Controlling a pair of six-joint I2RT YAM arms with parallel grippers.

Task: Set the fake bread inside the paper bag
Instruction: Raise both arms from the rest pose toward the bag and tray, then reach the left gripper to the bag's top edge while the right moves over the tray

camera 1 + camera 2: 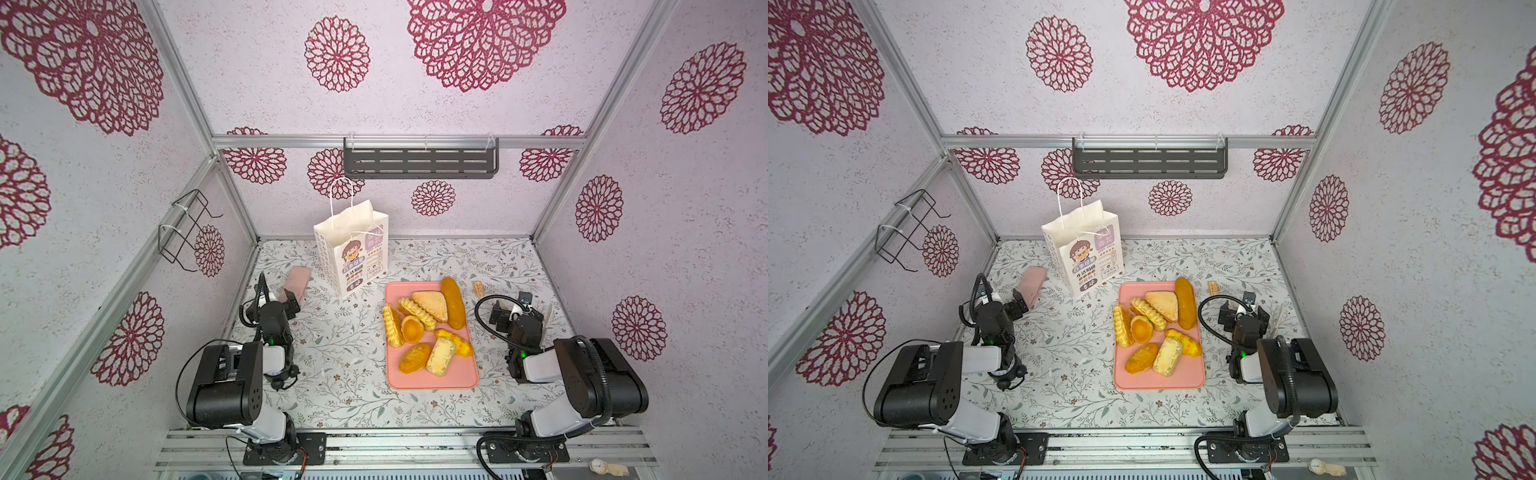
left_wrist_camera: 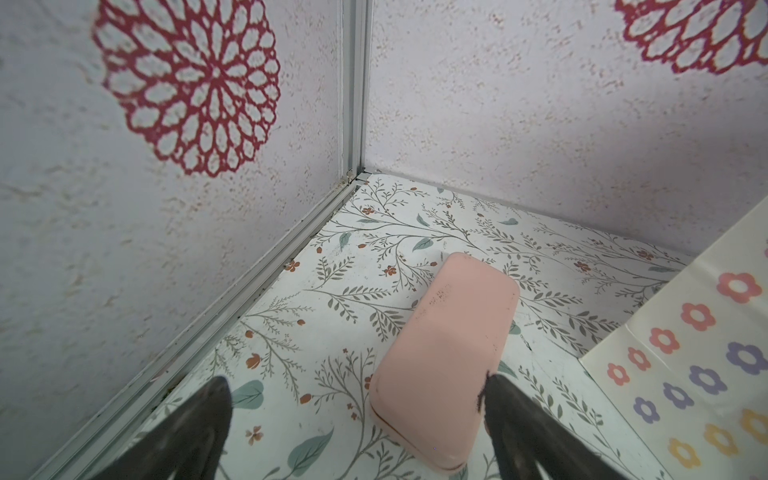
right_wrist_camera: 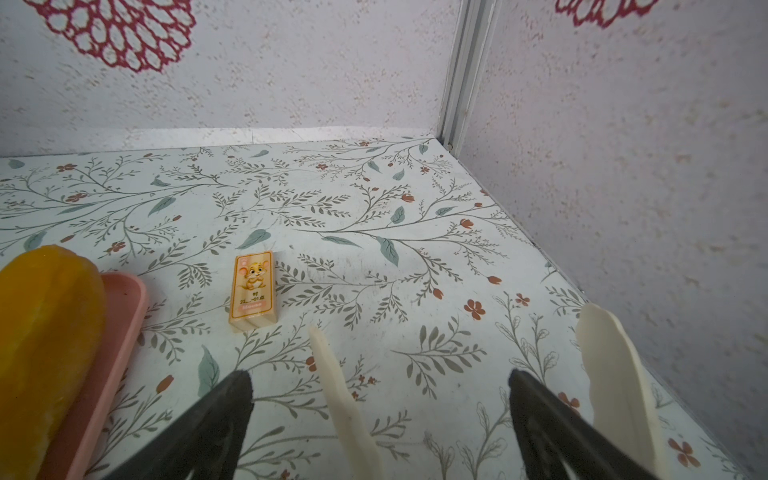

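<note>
Nearest, seen from above: 2 grippers, fingers spread wide, nothing held. Right gripper (image 3: 379, 374) just beside the pink tray (image 1: 432, 380); left gripper (image 2: 357, 378) well apart, by a pink case (image 1: 297, 282). Fake bread (image 1: 432, 305), 8 pieces, all on the tray at 9 o'clock of the right gripper. Long loaf (image 1: 453, 303) closest, axis 12-to-6. Wooden block (image 1: 478, 287) at 10 o'clock, off the path. Farthest, 11 o'clock of the tray: paper bag (image 1: 353, 257), upright, mouth open.

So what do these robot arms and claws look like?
Left arm and right arm match: boxy black housings, pale grey links, a small green light each. A ribbed black hose loops round the right one, a thin black cable round the left. Left gripper and right gripper: two dark tapering fingers each.
</note>
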